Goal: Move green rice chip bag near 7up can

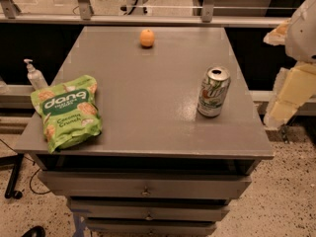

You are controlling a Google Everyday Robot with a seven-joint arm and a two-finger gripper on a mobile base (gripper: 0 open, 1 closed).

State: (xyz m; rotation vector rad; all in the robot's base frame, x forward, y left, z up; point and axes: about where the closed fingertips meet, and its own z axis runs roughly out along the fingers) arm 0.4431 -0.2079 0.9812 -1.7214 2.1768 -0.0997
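— What is lying closest to you?
— The green rice chip bag (66,111) is lying flat on the grey cabinet top (148,98). It is sitting well to the left of the 7up can (213,93) and slightly nearer the front edge.
— And the can?
— It is standing upright.
— Your gripper?
— My gripper (291,95) is hanging off the cabinet, to the right of the can. It is released, not clenched.
— Beyond the can?
— A small orange (146,38) is resting well behind it, to the left.
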